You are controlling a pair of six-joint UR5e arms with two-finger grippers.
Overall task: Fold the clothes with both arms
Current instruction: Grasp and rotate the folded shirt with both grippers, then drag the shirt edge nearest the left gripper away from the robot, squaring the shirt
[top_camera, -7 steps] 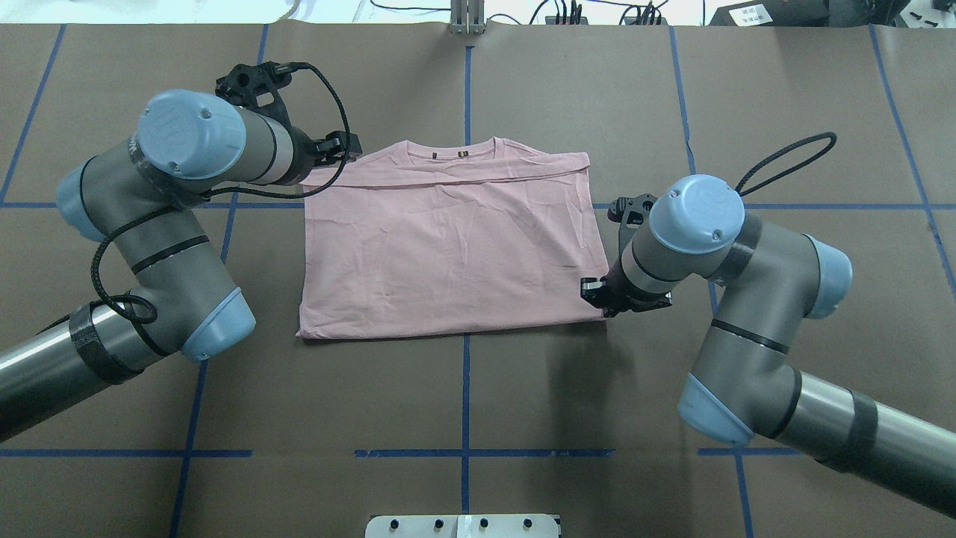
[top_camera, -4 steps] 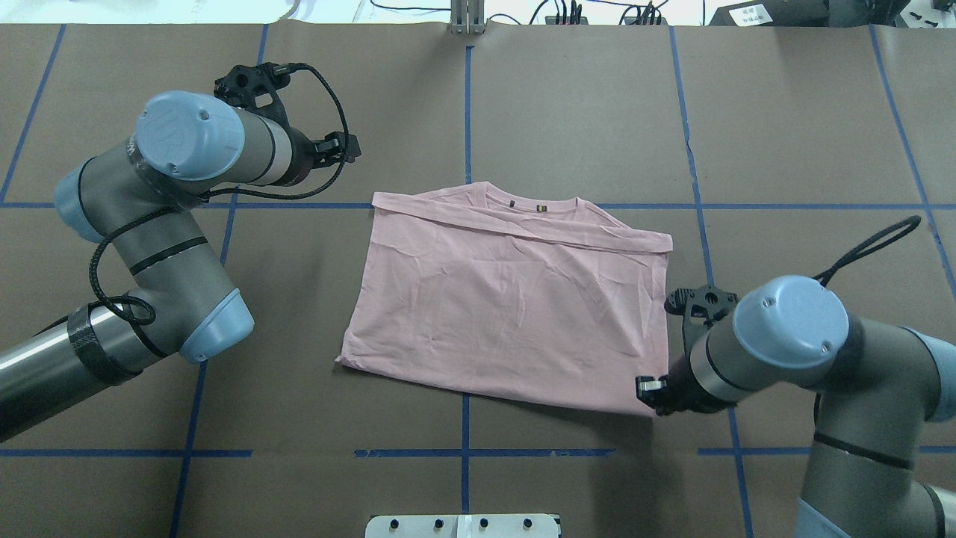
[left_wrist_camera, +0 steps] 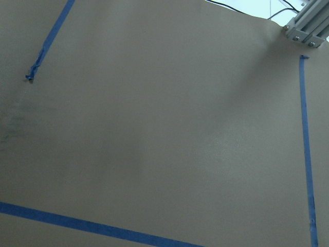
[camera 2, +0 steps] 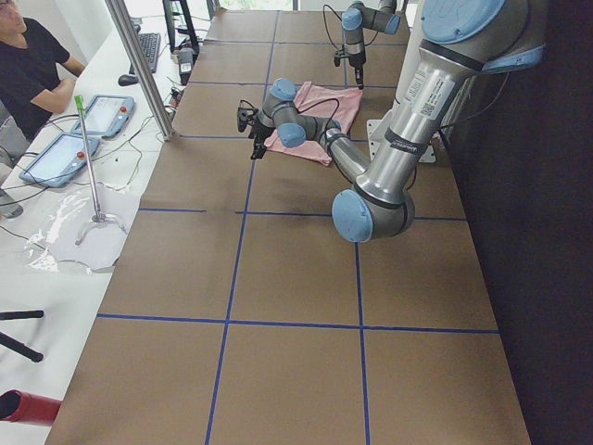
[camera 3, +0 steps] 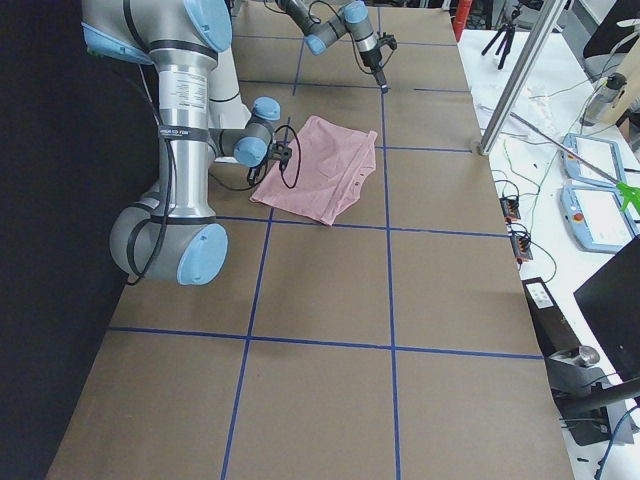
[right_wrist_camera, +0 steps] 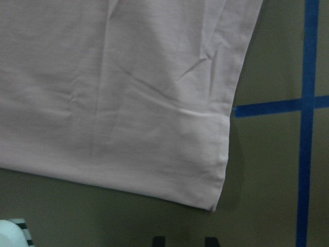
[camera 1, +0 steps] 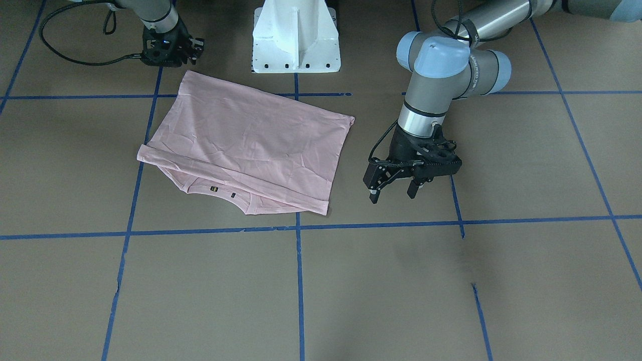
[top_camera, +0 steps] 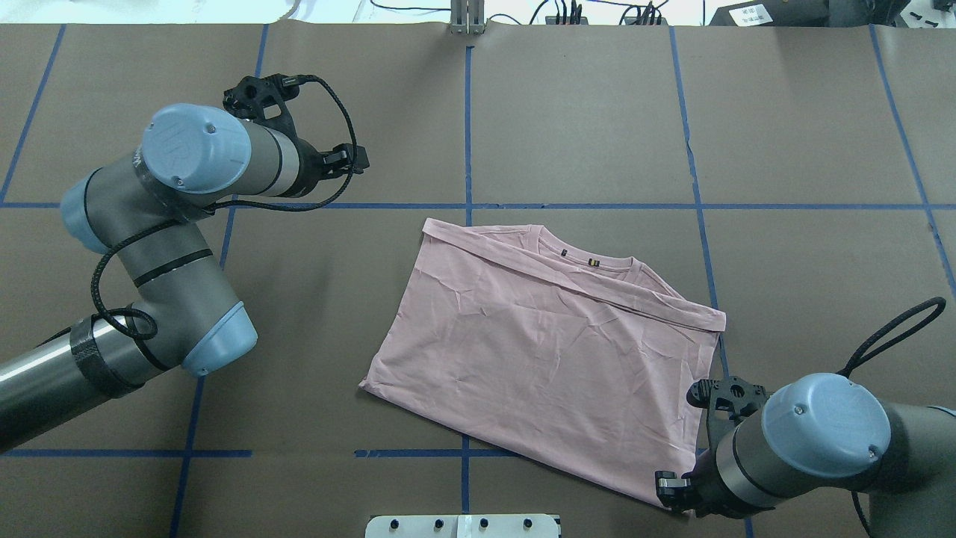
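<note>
T-shirt [top_camera: 553,351] lies flat but skewed on the table [top_camera: 582,112], and my right gripper [top_camera: 672,486] is the one beside it.
Its long axis runs on a diagonal, from the far left down to my near right, with the collar [top_camera: 590,261] on the far side. The near-right hem corner [right_wrist_camera: 213,206] sits just ahead of my right fingertips, which are spread and pinching nothing. My left gripper [camera 1: 392,194] hangs over bare table, jaws spread too, well apart from the cloth's far-left corner. I judge the next grab falls to the left arm; it has to cross to the shirt first.
</note>
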